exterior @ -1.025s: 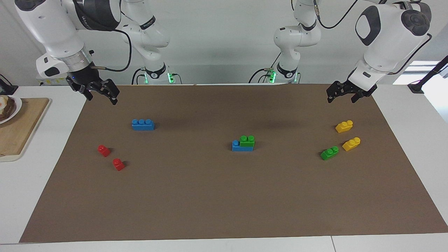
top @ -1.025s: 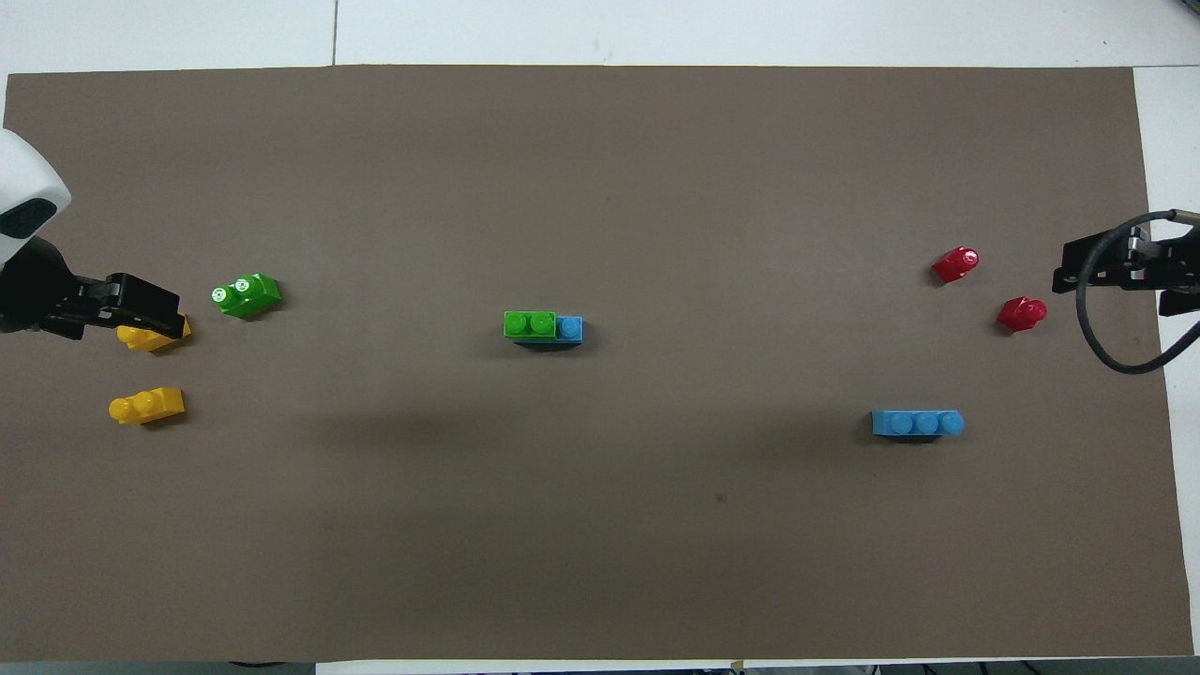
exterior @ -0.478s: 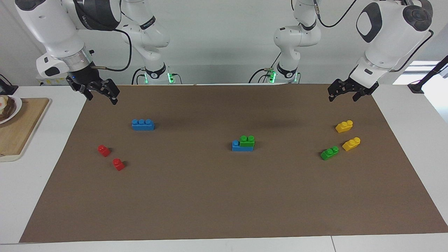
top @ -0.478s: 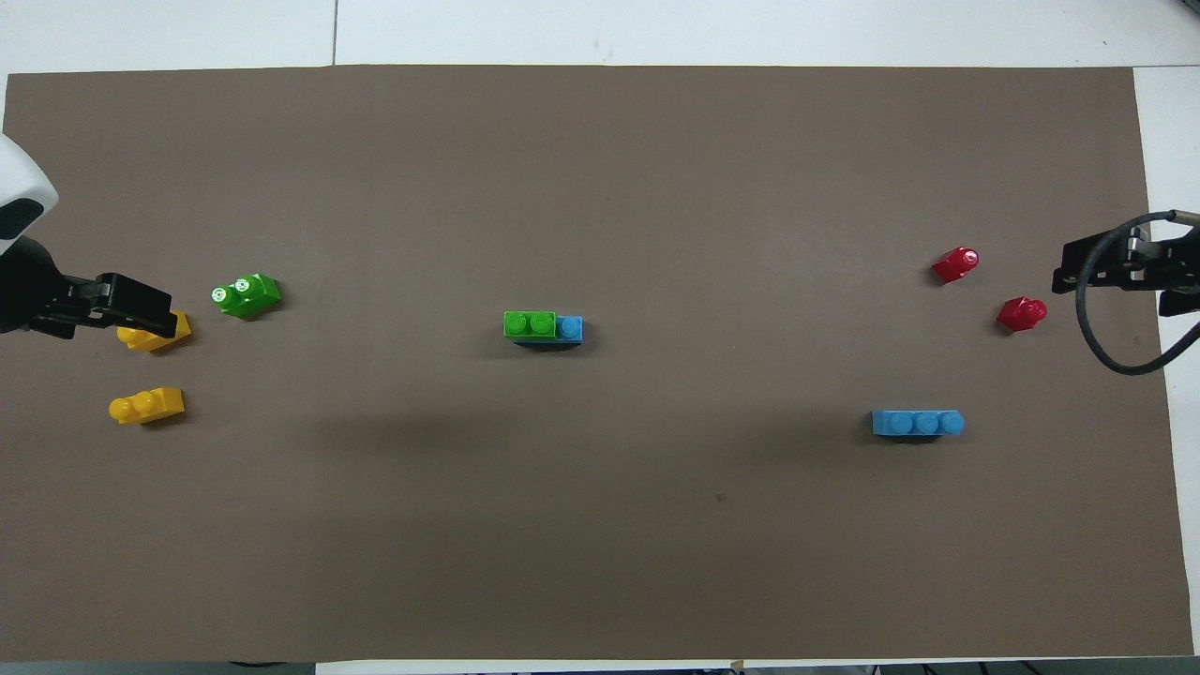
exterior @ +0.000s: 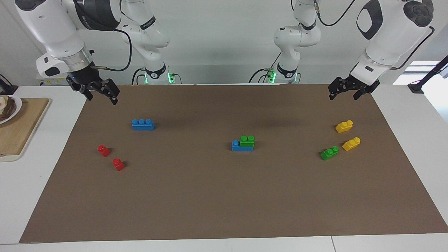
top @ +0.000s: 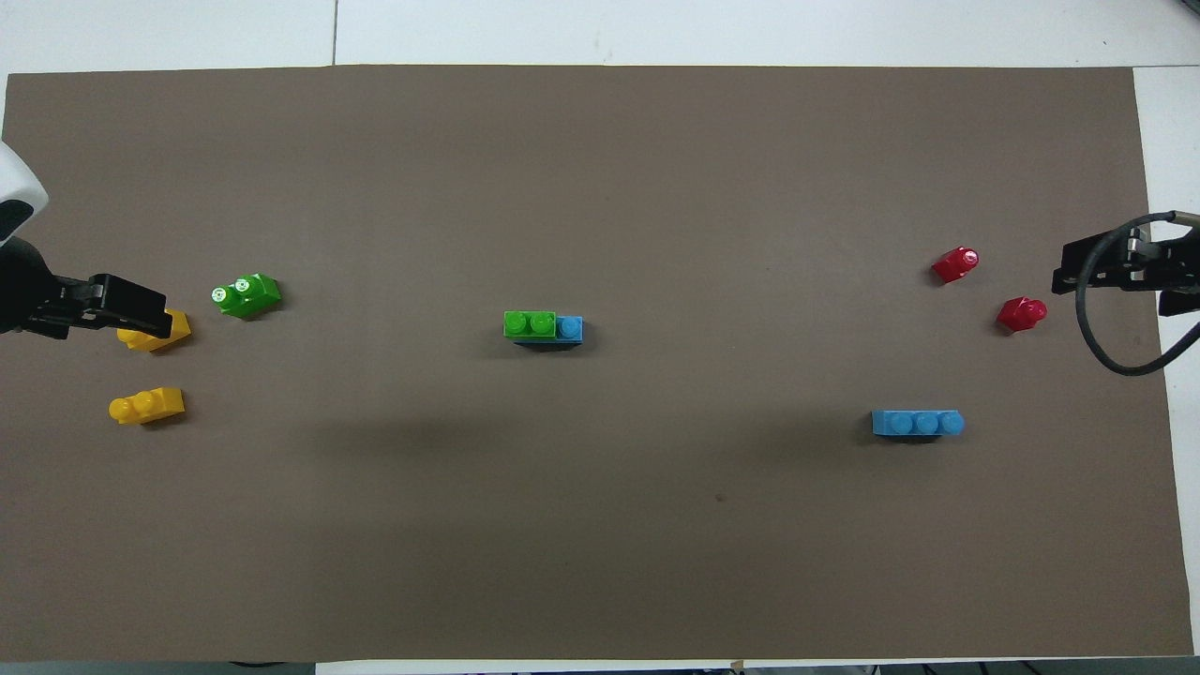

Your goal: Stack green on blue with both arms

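Across the table, one green brick [exterior: 247, 140] sat on a blue brick [exterior: 238, 147] mid-mat, while the left gripper [exterior: 343, 91] and right gripper [exterior: 99, 92] hung open and empty. From overhead, the loose green brick [top: 246, 294] and bare blue brick [top: 917, 424] lay well apart; pairing them would demand stud-for-stud alignment.

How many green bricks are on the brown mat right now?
2. One small bright green plastic two-stud brick sits stacked on a long blue plastic brick mid-mat. The other green brick lies loose toward the left arm's end, beside two yellow plastic bricks. None appear hidden.
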